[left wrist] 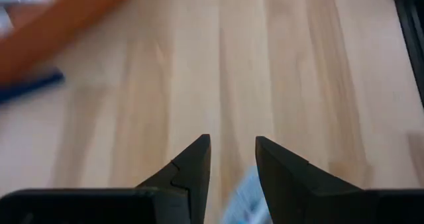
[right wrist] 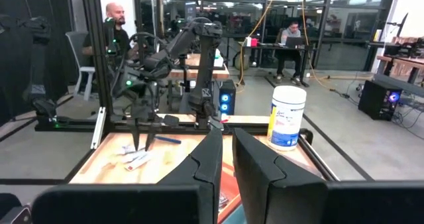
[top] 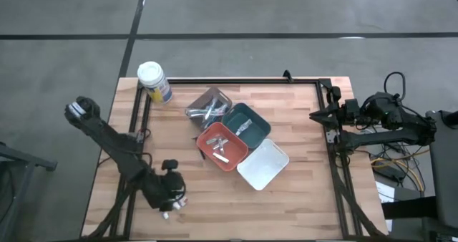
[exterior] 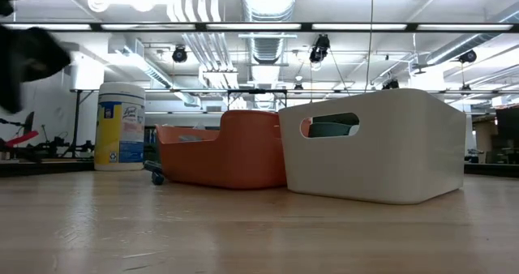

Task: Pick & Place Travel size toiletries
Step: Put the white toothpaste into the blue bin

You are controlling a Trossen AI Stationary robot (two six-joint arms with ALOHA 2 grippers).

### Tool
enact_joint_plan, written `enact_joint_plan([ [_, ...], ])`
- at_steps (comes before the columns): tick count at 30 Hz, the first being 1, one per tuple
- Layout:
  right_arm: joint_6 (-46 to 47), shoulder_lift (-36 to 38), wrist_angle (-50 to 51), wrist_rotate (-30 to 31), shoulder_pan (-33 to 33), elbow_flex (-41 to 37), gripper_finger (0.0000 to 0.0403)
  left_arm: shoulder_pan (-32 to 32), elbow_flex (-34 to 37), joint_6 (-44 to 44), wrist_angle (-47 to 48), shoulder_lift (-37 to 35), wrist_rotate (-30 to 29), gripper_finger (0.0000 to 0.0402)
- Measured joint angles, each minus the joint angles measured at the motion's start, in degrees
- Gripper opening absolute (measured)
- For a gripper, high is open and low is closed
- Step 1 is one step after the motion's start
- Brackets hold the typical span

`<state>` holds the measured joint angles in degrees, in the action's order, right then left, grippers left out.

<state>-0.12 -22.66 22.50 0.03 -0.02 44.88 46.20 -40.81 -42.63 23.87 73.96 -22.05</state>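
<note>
Toiletries: small white crinkly tube point(left wrist: 244, 199) sits between our left hand's point(left wrist: 232, 159) part-open fingers near the desk's point(top: 300, 192) front-left corner; light, squashy, slippery; we'd grip mid-body.

The tabletop point(top: 300, 134) is pale, smooth planked wood with a matt sheen. At frame centre, the orange tray point(exterior: 235, 156) and white tray point(exterior: 389, 156) look like smooth matt plastic. The canister point(exterior: 120, 128) at left wears a glossy printed label.

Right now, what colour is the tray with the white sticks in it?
Orange-red tray, clearest in the high view, left of the teal tray and the white one.
</note>
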Motion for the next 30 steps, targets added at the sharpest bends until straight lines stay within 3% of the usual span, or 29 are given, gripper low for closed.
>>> enact_joint_plan([
  [4,0.0,0.0,0.0,0.0,0.0,0.0,0.0034,2.3,0.0,-5.6,3.1,0.0,2.8,0.0124],
  [15,0.0,0.0,0.0,0.0,0.0,0.0,0.0034,3.8,4.1,-9.1,5.4,0.0,4.6,0.0124],
  [20,0.0,0.0,0.0,0.0,0.0,0.0,0.0034,3.9,8.8,-12.7,-0.6,0.0,8.1,0.0124],
  [24,0.0,0.0,0.0,0.0,0.0,0.0,0.0034,3.8,12.6,-13.0,-8.2,-0.1,8.7,0.0124],
  [30,0.1,0.0,0.0,0.0,0.0,0.0,0.0034,3.9,15.1,-13.5,-11.1,0.0,7.5,0.0122],
])
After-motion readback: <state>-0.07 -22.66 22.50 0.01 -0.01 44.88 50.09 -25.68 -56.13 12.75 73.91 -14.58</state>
